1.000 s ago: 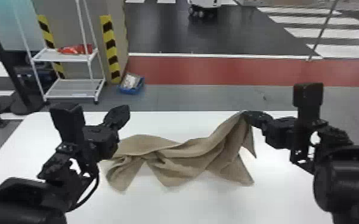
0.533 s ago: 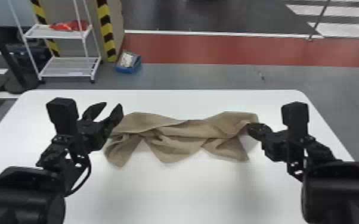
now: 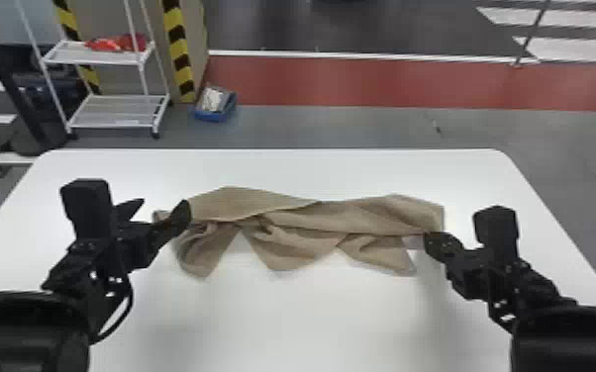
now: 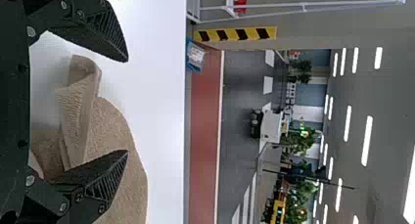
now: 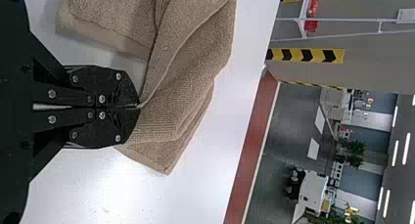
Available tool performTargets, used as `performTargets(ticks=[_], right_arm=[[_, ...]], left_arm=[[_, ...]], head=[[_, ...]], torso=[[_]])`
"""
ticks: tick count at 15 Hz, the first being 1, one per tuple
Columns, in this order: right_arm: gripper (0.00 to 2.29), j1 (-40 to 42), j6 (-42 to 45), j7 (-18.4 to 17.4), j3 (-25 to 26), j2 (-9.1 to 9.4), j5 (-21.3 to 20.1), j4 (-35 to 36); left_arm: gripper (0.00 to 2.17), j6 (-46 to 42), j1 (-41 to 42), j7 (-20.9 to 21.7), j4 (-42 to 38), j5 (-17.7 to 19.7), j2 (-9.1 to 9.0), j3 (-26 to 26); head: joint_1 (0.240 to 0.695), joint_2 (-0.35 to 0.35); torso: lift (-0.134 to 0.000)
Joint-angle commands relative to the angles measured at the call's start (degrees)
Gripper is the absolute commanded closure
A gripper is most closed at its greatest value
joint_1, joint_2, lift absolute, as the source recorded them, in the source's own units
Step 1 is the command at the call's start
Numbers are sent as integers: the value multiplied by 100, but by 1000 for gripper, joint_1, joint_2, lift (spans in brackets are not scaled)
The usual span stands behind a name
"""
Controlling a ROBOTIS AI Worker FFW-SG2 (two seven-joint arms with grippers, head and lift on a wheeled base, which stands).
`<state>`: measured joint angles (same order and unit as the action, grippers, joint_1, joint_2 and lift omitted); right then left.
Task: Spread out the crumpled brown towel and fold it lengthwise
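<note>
The brown towel (image 3: 287,237) lies crumpled in a wide band across the white table, with pointed folds toward the robot. At its left end my left gripper (image 3: 161,210) stands open. In the left wrist view, the left gripper (image 4: 128,106) has a rolled edge of the towel (image 4: 115,136) between its spread fingers, not clamped. My right gripper (image 3: 428,237) is at the towel's right end. Seen from the right wrist, that gripper (image 5: 139,106) is shut on a fold of the towel (image 5: 181,87), close above the table.
The white table (image 3: 302,321) extends in front of the towel and behind it. Beyond its far edge stand a white shelf rack (image 3: 119,111) with a red item on it and a blue bin (image 3: 215,104) on the floor.
The head view has tilted downward. My right gripper has lowered the towel's raised right end to the table. The left gripper has opened beside the left end.
</note>
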<state>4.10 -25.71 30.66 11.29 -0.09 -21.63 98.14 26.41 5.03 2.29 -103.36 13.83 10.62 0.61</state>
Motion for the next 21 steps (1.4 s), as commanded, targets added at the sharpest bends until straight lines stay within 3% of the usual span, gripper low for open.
performTargets(ticks=[1,5,11,16,17,21], right_arm=[[1679,56,167,1,14,14,-8,-23],[1683,100,220,10,14,14,-8,12],[1683,117,308,10,14,14,-8,20],[1683,144,413,19,22,14,36,29],[1683,152,413,36,31,14,36,38],[1683,214,466,45,22,14,71,135]], left_arm=[[373,379,-2,17,-9,129,1,220],[417,959,-63,105,-70,357,1,317],[417,1029,-63,105,-343,674,-52,167],[444,1117,-116,52,-343,472,-52,53],[606,1170,-116,35,-343,436,-52,62],[542,1293,-81,0,-378,278,-52,80]], head=[[695,-26],[695,-5],[695,-23],[695,-48],[695,-47],[695,-37]], torso=[[-124],[-124],[-124],[-124],[-124],[-124]])
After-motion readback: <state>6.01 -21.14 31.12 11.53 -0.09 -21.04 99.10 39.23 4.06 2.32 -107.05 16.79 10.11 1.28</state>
